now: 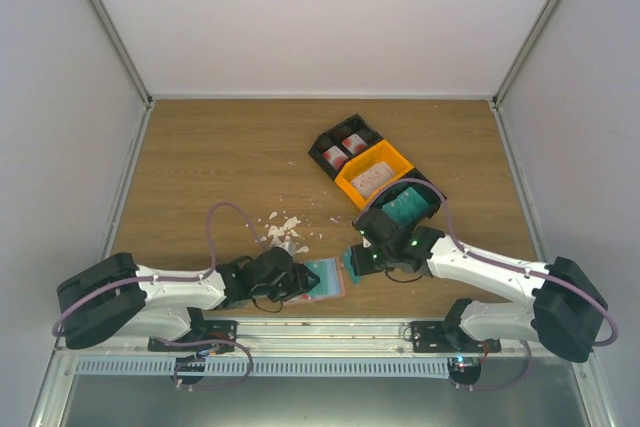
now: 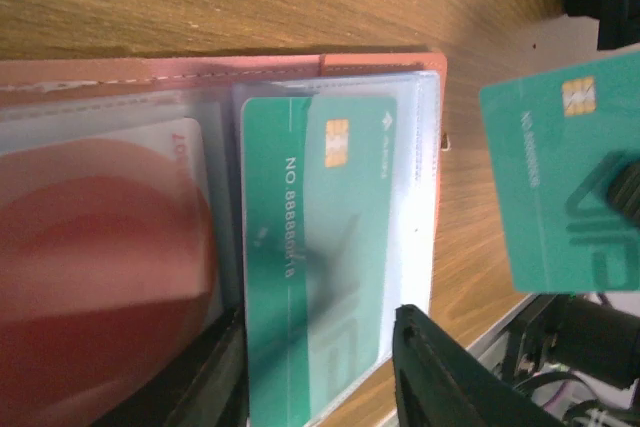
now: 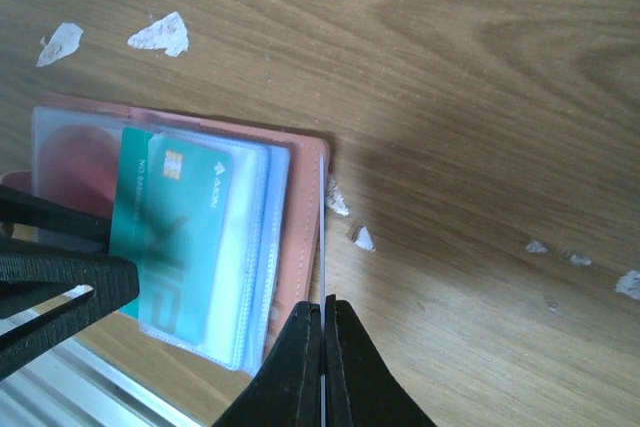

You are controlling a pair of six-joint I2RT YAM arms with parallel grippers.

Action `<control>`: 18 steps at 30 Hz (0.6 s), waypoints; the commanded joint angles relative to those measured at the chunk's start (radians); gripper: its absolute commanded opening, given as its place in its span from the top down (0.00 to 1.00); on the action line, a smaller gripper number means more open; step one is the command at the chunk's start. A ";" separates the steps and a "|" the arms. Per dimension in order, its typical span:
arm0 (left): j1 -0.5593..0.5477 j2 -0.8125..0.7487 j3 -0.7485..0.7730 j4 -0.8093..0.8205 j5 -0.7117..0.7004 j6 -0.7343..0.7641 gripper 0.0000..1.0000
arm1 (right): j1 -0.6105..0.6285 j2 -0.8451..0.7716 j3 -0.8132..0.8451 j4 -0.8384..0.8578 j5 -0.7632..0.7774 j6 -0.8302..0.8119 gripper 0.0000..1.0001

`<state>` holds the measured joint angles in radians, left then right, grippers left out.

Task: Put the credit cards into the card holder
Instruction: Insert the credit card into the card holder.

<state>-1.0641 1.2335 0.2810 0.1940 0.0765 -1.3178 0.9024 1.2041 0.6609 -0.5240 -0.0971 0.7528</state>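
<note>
My overhead view is bright and evenly lit, with soft shadows on the table (image 1: 200, 157). The left wrist view is blurry: glare whitens the clear sleeve (image 2: 418, 237) of the card holder (image 2: 380, 62), and the credit card (image 2: 550, 167) at right looks soft. The right wrist view is sharper, shadowed mid-frame.

Wooden table (image 1: 220, 167). Lying on it: card holder (image 3: 302, 237), pink, open, by the near edge (the table's surface is chipped white just beyond); black bin (image 1: 322, 150) and orange bin (image 1: 398, 158), touching, farther right.

matt wood-grain table (image 3: 480, 97), glossy plastic credit cards (image 2: 545, 167), leather-like card holder (image 3: 303, 247)
</note>
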 commanded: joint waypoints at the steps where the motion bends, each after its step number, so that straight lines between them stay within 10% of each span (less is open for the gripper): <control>1: 0.006 -0.003 0.028 -0.173 -0.015 0.068 0.51 | 0.018 -0.023 0.013 -0.004 -0.051 0.008 1.00; 10: 0.005 -0.037 0.110 -0.376 0.003 0.152 0.25 | 0.067 0.027 0.047 -0.040 0.010 0.059 1.00; 18: 0.005 -0.061 0.130 -0.411 0.024 0.208 0.45 | 0.079 0.044 0.051 -0.024 -0.006 0.067 1.00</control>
<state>-1.0641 1.1671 0.3946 -0.1371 0.0925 -1.1683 0.9604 1.2350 0.6830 -0.5533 -0.1070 0.8021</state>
